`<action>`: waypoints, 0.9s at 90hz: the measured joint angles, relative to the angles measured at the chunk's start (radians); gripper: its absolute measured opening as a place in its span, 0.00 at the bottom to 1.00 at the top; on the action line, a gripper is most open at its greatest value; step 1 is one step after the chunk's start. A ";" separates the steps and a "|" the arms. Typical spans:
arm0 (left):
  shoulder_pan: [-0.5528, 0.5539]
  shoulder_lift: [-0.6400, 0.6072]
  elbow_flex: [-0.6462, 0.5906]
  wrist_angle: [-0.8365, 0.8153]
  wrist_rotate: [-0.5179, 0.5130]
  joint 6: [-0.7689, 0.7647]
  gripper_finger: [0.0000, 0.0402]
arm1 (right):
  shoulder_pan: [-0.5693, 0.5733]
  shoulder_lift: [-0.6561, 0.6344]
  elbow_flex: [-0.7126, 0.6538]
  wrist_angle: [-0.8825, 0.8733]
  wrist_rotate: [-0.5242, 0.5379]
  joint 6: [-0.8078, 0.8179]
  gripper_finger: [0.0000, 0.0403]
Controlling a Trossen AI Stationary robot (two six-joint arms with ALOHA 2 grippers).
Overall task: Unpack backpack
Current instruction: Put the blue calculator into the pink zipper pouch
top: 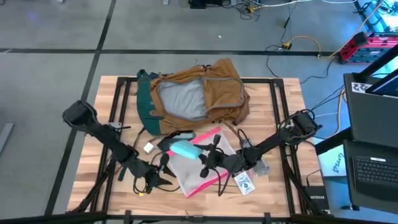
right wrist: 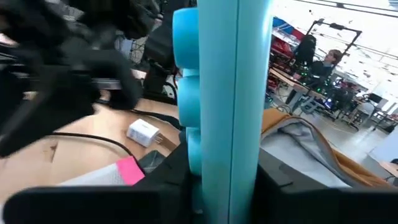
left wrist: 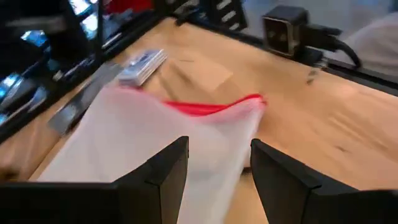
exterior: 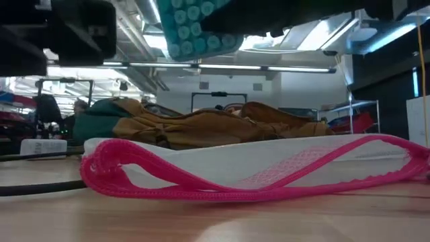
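The right gripper (top: 200, 153) is clamped on a light blue object (top: 185, 149), held above the clear pink-edged pouch (top: 200, 169); in the right wrist view that blue object (right wrist: 217, 99) fills the gap between the fingers; the left gripper (top: 166, 174) sits at the pouch's left edge, its fingers (left wrist: 165, 177) parted with the pouch's fabric (left wrist: 137, 134) lying between them, not squeezed; a small white block (top: 148, 148) lies just beyond it, and a card (top: 244, 183) lies by the pouch's right side; bare wood stays free toward the table (top: 90, 174) near edge and both side edges; the backpack (top: 196, 96) lies open on the far half, grey lining up, beyond both grippers and apart from them.
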 joint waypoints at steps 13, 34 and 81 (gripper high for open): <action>0.000 0.092 0.084 -0.049 0.036 0.032 0.39 | 0.000 0.001 0.000 -0.009 -0.016 0.005 0.19; 0.001 0.192 0.232 -0.200 -0.004 0.065 0.39 | 0.001 0.001 0.000 -0.010 -0.039 0.023 0.19; 0.014 0.231 0.318 -0.165 0.021 -0.027 0.39 | 0.001 0.003 0.000 -0.035 -0.063 0.034 0.19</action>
